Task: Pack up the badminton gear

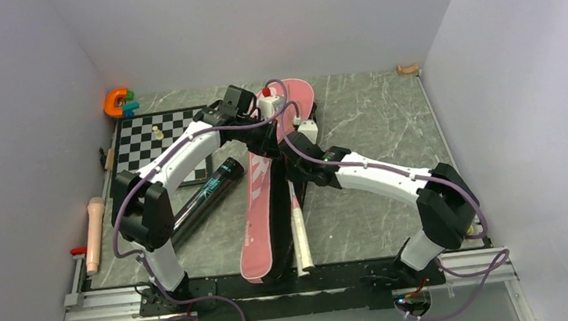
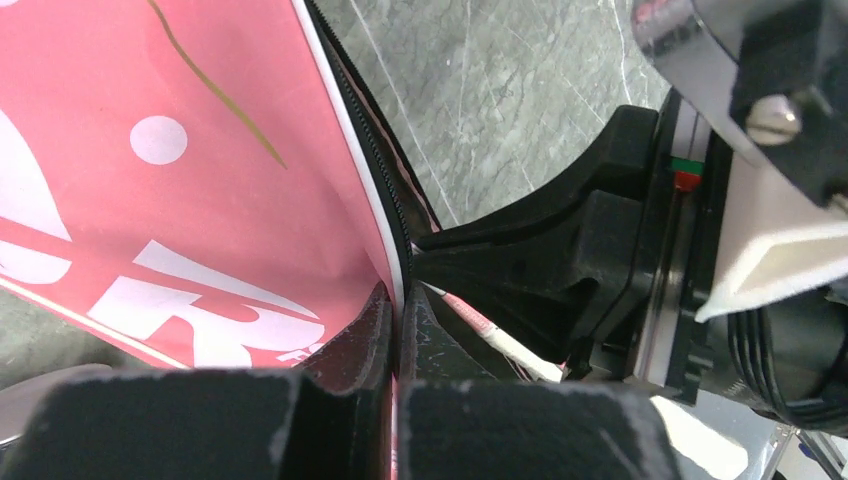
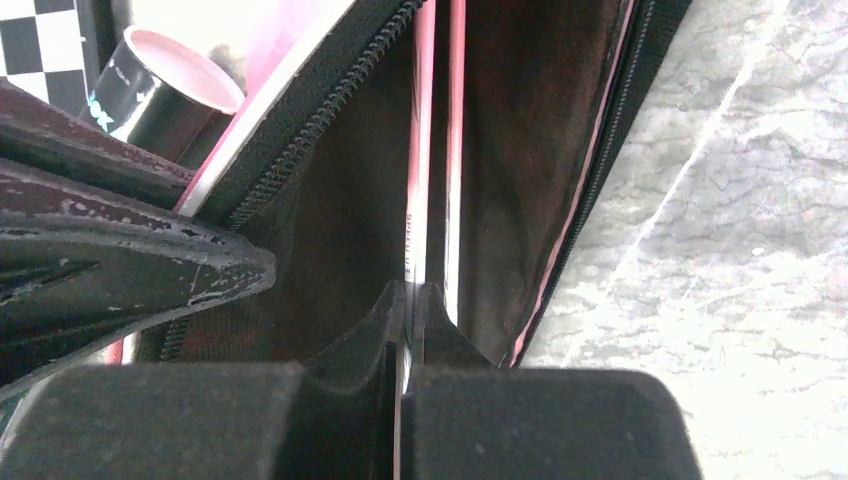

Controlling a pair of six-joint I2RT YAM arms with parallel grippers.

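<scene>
The pink bag (image 1: 258, 210) lettered "SPORT" lies lengthwise mid-table. My left gripper (image 1: 264, 131) is shut on the white-piped edge of its upper flap (image 2: 300, 150) and holds it raised; in the left wrist view the gripper (image 2: 397, 300) pinches that edge. My right gripper (image 1: 296, 155) is inside the opening, shut on a thin pink racket shaft (image 3: 421, 150); in the right wrist view the gripper (image 3: 411, 295) grips it and a second pink shaft (image 3: 456, 150) runs beside it. A white racket handle (image 1: 302, 237) sticks out near the bag's near end. The black tube (image 1: 207, 193) lies left of the bag. No shuttlecocks show.
The chessboard (image 1: 160, 145) lies at the back left with a small piece on it. The orange U-shaped toy (image 1: 113, 103) sits behind it. A wooden pin (image 1: 95, 234) lies along the left edge, and a small wooden piece (image 1: 407, 68) is at the back right corner.
</scene>
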